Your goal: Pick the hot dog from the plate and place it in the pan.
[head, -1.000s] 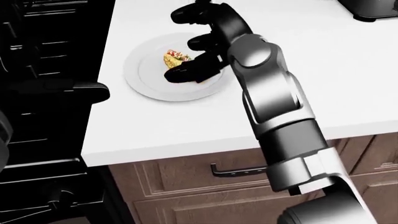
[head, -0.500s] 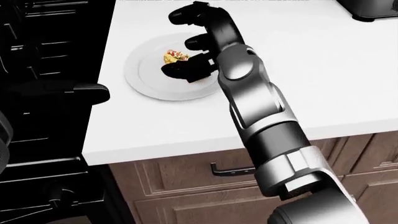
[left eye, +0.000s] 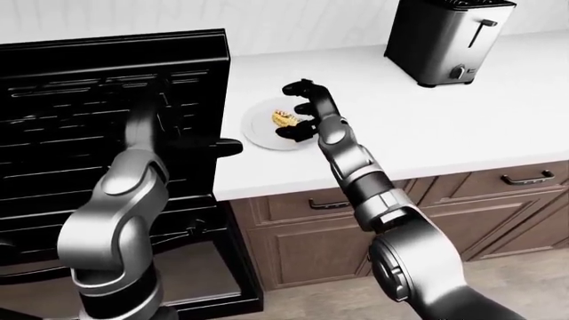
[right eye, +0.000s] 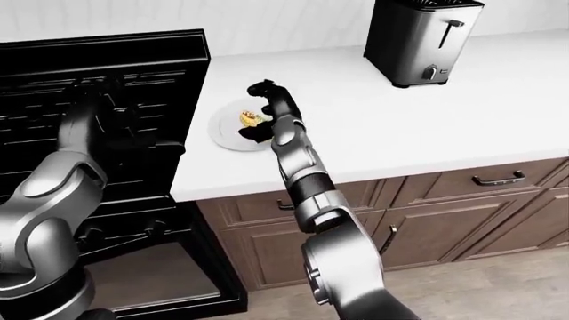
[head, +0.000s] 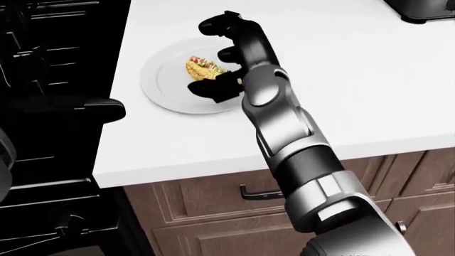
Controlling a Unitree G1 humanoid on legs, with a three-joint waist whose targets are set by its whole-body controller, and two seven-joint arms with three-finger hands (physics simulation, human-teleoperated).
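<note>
Hot dog (head: 202,67) on plate (head: 160,85), near counter's (head: 398,96) left edge beside stove (left eye: 89,113). Right hand (head: 222,53) spread open above it, holding nothing. Lower fingers astride bun, close evenly, lift vertically.

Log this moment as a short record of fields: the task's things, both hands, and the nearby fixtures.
hot dog: lying on the plate, not lifted
plate: white, round, on the white counter near its left edge in the head view
right hand: over the plate, fingers open about the hot dog, not closed round it
left hand: up over the black stove; its fingers cannot be made out
pan: not identifiable against the dark stove
toaster: upright on the counter, at top right in the left-eye view
</note>
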